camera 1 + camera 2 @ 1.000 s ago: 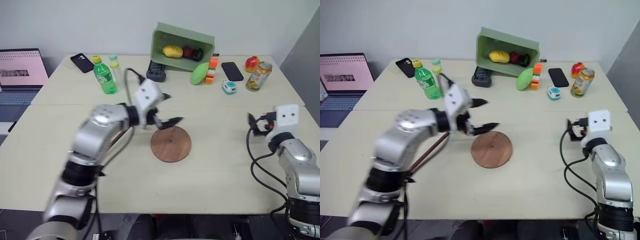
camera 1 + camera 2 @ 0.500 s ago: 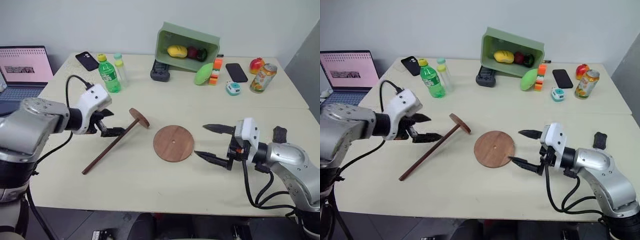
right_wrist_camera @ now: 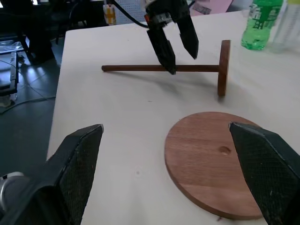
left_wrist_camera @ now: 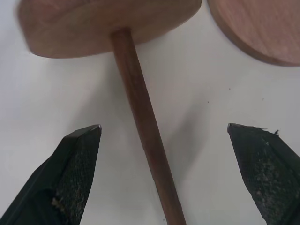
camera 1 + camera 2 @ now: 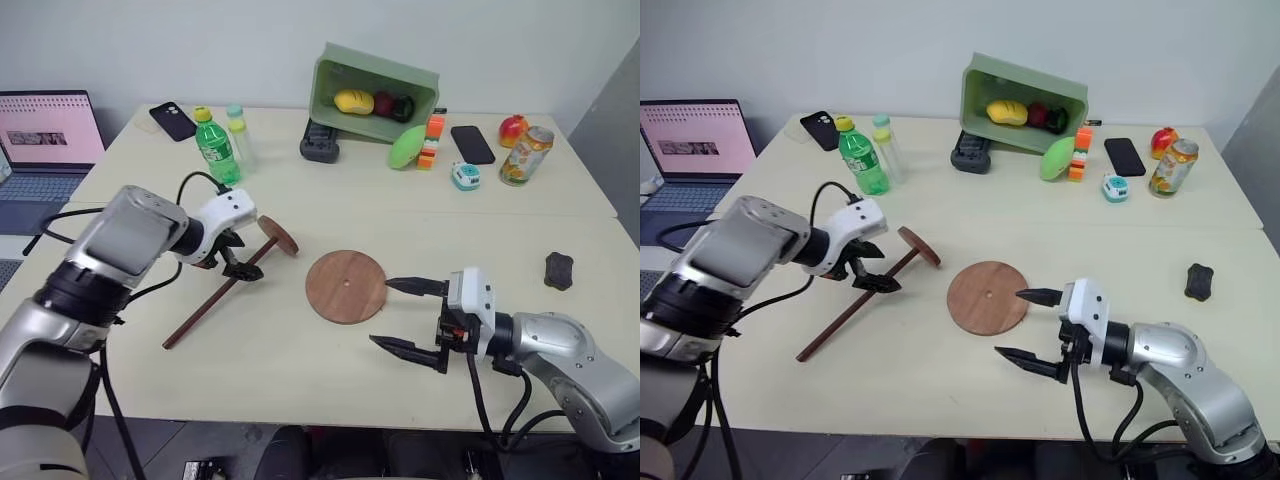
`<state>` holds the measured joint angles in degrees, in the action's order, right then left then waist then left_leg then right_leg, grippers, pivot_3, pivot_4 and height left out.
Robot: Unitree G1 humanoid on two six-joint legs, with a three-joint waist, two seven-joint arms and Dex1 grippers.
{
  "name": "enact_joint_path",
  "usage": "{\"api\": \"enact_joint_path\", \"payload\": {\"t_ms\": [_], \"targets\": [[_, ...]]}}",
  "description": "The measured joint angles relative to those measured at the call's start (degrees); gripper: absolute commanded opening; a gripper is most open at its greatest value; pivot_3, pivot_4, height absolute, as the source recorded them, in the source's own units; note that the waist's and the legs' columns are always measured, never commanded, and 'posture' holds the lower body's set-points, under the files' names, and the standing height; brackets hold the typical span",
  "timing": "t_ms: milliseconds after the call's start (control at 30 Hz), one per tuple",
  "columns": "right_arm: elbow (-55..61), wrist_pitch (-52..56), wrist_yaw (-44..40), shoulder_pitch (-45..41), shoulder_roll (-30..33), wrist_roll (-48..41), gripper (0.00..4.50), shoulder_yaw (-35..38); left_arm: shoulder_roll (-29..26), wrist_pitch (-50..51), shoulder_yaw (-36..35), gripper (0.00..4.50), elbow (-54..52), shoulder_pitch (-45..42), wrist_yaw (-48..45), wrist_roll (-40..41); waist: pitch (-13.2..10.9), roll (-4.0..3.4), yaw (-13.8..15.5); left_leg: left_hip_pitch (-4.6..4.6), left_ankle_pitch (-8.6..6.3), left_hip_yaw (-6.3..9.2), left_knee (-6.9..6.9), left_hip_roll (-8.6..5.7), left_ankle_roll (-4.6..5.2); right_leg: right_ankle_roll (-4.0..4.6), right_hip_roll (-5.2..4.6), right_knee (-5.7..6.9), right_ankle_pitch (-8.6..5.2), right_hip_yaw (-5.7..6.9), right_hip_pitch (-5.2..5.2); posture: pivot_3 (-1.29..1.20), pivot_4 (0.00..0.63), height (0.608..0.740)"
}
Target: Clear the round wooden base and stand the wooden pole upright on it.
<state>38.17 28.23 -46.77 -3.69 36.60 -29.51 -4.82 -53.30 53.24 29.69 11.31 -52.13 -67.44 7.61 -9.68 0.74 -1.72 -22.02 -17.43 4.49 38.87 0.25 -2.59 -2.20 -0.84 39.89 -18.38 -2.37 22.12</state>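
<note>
1. Nearest me, my right gripper (image 5: 410, 318) sits low over the table (image 5: 300, 370) with its two black fingers spread wide and nothing between them, pointing across towards my left side.
2. Just past its upper fingertip lies the round wooden base (image 5: 346, 286), flat on the table, its top bare and the small centre hole showing. In the right wrist view the base (image 3: 213, 161) sits right of centre, partly hidden by the right finger.
3. Further to my left, my left gripper (image 5: 238, 257) points down at the wooden pole (image 5: 225, 291), fingers wide apart. In the left wrist view the rod (image 4: 143, 123) runs up between the two black fingers (image 4: 75, 164) without touching either; I am gripping nothing.
4. The pole lies tipped over on the table, its fixed disc (image 5: 279, 235) standing on edge beyond the left gripper, near the base but apart from it. The free end points back towards my side of the table.
5. To the right of my right gripper, a small dark lump (image 5: 558, 270) lies by itself.
6. Far beyond the left gripper stand a green bottle (image 5: 211, 149) with a yellow cap and a clear bottle (image 5: 239, 137); I cannot read the labels. A black phone (image 5: 172, 121) and an open laptop (image 5: 42, 140) are further left.
7. Far beyond the base, a green bin (image 5: 375, 92) is tipped on its side with fruit inside. A second phone (image 5: 464, 143), a drink can (image 5: 521, 154) and a red fruit (image 5: 511, 127) lie to its right; the can's print is too small to read.
</note>
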Motion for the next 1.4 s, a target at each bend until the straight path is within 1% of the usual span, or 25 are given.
{"api": "enact_joint_path", "payload": {"t_ms": [133, 367, 433, 467, 500, 533, 633, 767, 833, 867, 967, 1033, 1267, 1400], "targets": [[1.13, 0.37, 1.15, 0.25, -0.72, -0.17, 4.48, -0.21, 1.47, -1.25, 1.68, 4.5, 4.95, -2.47, -2.16, -2.7, 0.0, 0.01, -0.12, -0.03, 0.0, 0.0, 0.0, 0.08, 0.0, 0.0, 0.04, 0.02, 0.0, 0.01, 0.06, 0.0, 0.15, 0.74], [2.27, 1.24, 1.87, 0.13, -0.69, -0.13, 4.48, -1.44, 2.57, -2.68, 3.41, 4.5, 8.98, -4.76, -6.62, -6.33, 0.0, 0.01, -0.11, -0.03, 0.0, 0.01, 0.0, 0.17, 0.0, 0.0, 0.02, 0.02, 0.0, 0.01, 0.06, 0.0, 0.15, 0.74], [2.38, 1.35, 2.08, 0.01, -0.7, -0.12, 4.5, -1.85, 3.02, -3.06, 3.91, 4.12, 9.33, -4.76, -7.66, -7.32, 0.0, 0.01, -0.11, -0.04, 0.0, 0.0, 0.0, 0.19, 0.0, 0.0, 0.02, 0.02, 0.0, 0.01, 0.06, 0.0, 0.15, 0.74], [2.59, 1.42, 2.27, -0.05, -0.72, -0.11, 4.5, -2.06, 3.18, -3.45, 3.92, 4.05, 9.56, -4.76, -8.12, -7.83, -0.01, 0.01, -0.12, -0.04, 0.0, 0.0, 0.01, 0.2, 0.0, 0.0, 0.02, 0.02, 0.0, 0.0, 0.06, 0.0, 0.15, 0.74], [2.92, 1.45, 2.44, -0.05, -0.79, -0.11, 4.5, -2.13, 3.27, -3.73, 3.92, 3.77, 9.71, -4.76, -8.27, -8.3, -0.01, 0.01, -0.11, -0.03, 0.0, 0.0, 0.01, 0.21, 0.0, 0.0, 0.02, 0.02, 0.0, -0.01, 0.06, 0.0, 0.15, 0.74], [3.2, 1.45, 2.7, -0.07, -0.81, -0.11, 4.5, -2.15, 3.35, -3.87, 3.92, 3.61, 9.86, -4.76, -8.3, -8.68, -0.01, 0.01, -0.12, -0.03, 0.0, 0.01, 0.01, 0.21, 0.0, 0.0, 0.02, 0.03, 0.0, 0.0, 0.06, 0.0, 0.15, 0.74], [3.59, 1.68, 3.42, -0.07, -0.95, -0.11, 4.5, -2.3, 3.54, -3.79, 3.92, 2.91, 10.09, -4.75, -9.06, -9.68, 0.0, 0.01, -0.12, -0.04, 0.0, 0.01, 0.01, 0.22, 0.0, 0.0, 0.02, 0.03, 0.0, 0.0, 0.06, 0.0, 0.15, 0.74], [4.38, 2.27, 4.19, -0.04, -0.99, -0.11, 4.5, -3.22, 3.57, -3.54, 3.92, 2.1, 9.4, -4.13, -9.66, -10.42, 0.0, 0.01, -0.11, -0.03, 0.0, 0.02, 0.01, 0.25, 0.0, 0.0, 0.01, 0.03, 0.0, 0.0, 0.06, 0.0, 0.15, 0.74], [4.38, 2.4, 4.5, -0.03, -0.98, -0.11, 4.5, -3.23, 3.61, -3.22, 3.92, 1.61, 9.31, -3.76, -9.65, -10.52, 0.0, 0.01, -0.11, -0.03, 0.0, 0.02, 0.01, 0.24, 0.0, 0.0, 0.0, 0.03, 0.0, 0.0, 0.06, 0.0, 0.15, 0.74], [4.38, 2.43, 4.54, -0.03, -0.98, -0.12, 4.5, -3.23, 3.7, -2.9, 3.92, 1.49, 9.31, -3.68, -9.63, -10.53, 0.0, 0.01, -0.12, -0.04, 0.0, 0.02, 0.01, 0.24, 0.0, 0.0, 0.0, 0.03, 0.0, 0.0, 0.06, 0.0, 0.15, 0.74], [4.38, 2.45, 4.56, -0.05, -0.96, -0.12, 4.5, -3.23, 3.93, -2.22, 3.89, 0.68, 8.93, -3.56, -9.51, -10.57, 0.0, 0.01, -0.12, -0.03, 0.0, 0.02, 0.01, 0.24, 0.0, 0.0, 0.0, 0.03, 0.0, 0.0, 0.06, 0.0, 0.15, 0.74], [4.38, 2.45, 4.55, -0.06, -0.92, -0.12, 4.5, -3.23, 3.99, -2.19, 3.71, 0.28, 8.58, -3.39, -9.38, -10.71, 0.0, 0.01, -0.11, -0.03, 0.0, 0.02, 0.01, 0.25, 0.0, 0.0, 0.0, 0.03, 0.0, 0.0, 0.06, 0.0, 0.15, 0.74], [4.37, 2.45, 4.26, -0.11, -0.03, -0.11, 4.5, -3.2, 4.14, 0.07, 1.05, 0.24, 5.52, -1.3, -8.01, -9.68, 0.0, 0.01, -0.12, -0.04, 0.0, 0.02, 0.02, 0.3, 0.0, 0.0, -0.03, 0.04, 0.0, 0.0, 0.06, 0.0, 0.15, 0.74], [4.36, 2.5, 3.89, -0.1, 1.56, -0.41, 4.5, -2.58, 5.02, 2.51, -3.03, 0.24, 4.08, -0.73, -6.55, -7.26, 0.0, 0.01, -0.05, -0.05, 0.0, 0.04, 0.04, 0.3, 0.0, 0.0, -0.06, 0.04, 0.0, 0.02, 0.05, 0.0, 0.15, 0.74]]}}
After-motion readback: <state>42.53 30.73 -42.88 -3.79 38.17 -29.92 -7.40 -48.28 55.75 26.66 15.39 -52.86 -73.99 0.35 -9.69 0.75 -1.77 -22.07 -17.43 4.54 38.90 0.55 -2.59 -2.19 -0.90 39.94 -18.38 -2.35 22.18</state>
